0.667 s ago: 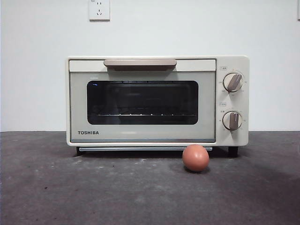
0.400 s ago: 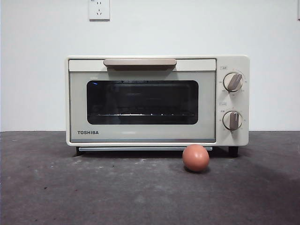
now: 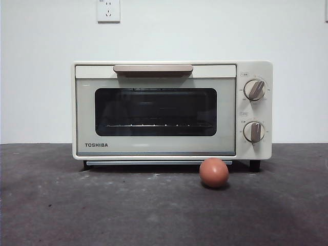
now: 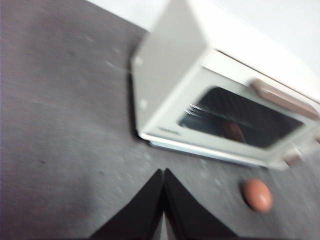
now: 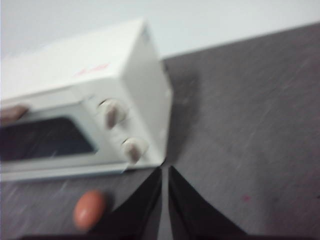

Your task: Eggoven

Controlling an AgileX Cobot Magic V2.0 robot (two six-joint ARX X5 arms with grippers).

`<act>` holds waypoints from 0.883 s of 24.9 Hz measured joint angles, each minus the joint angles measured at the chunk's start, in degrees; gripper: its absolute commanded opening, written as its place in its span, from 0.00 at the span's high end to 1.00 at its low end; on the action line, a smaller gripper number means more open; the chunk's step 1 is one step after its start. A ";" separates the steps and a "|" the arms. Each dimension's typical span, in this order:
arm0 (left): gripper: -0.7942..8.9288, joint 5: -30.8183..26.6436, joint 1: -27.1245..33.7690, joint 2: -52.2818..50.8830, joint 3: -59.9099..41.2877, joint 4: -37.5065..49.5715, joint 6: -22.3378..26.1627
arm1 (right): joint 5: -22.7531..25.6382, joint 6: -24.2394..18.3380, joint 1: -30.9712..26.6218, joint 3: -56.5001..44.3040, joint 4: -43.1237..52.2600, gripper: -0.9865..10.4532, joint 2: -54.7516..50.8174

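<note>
A cream TOSHIBA toaster oven (image 3: pixel 171 110) stands at the back of the dark table with its glass door closed, a beige handle (image 3: pixel 152 69) on top and two knobs at the right. A reddish-brown egg (image 3: pixel 213 172) lies on the table just in front of the oven's lower right. The left wrist view shows the oven (image 4: pixel 220 95) and the egg (image 4: pixel 258 195) well ahead of my left gripper (image 4: pixel 163 172), which is shut and empty. My right gripper (image 5: pixel 165 170) is also shut and empty, high above the table, with the egg (image 5: pixel 90 209) off to its side.
A white wall with a power socket (image 3: pixel 108 10) rises behind the oven. The table (image 3: pixel 61 205) is dark grey and mottled. Neither arm appears in the front view.
</note>
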 measured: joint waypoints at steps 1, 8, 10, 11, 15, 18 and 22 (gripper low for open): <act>0.91 1.46 0.00 1.81 2.10 -1.62 1.16 | -1.46 -0.83 0.00 2.32 -2.29 0.91 1.84; 0.91 11.17 -0.83 12.44 14.40 -14.12 10.91 | -13.42 -8.79 0.42 15.13 -18.73 0.91 12.50; 0.91 11.91 -1.75 14.32 16.63 -17.68 13.29 | -15.47 -10.97 1.25 17.31 -22.84 0.91 14.49; 0.91 12.02 -2.29 15.10 17.62 -19.30 14.51 | -15.91 -12.20 2.08 18.25 -24.85 0.91 15.39; 0.91 12.07 -4.81 16.41 18.88 -23.47 18.08 | -16.72 -14.62 5.05 18.99 -28.41 0.91 16.65; 0.91 12.11 -6.19 16.65 18.88 -25.27 19.54 | -16.74 -15.52 7.23 18.99 -29.70 0.91 16.90; 0.91 12.13 -7.04 16.72 18.88 -25.88 20.74 | -16.74 -16.57 9.11 18.99 -29.75 0.89 16.94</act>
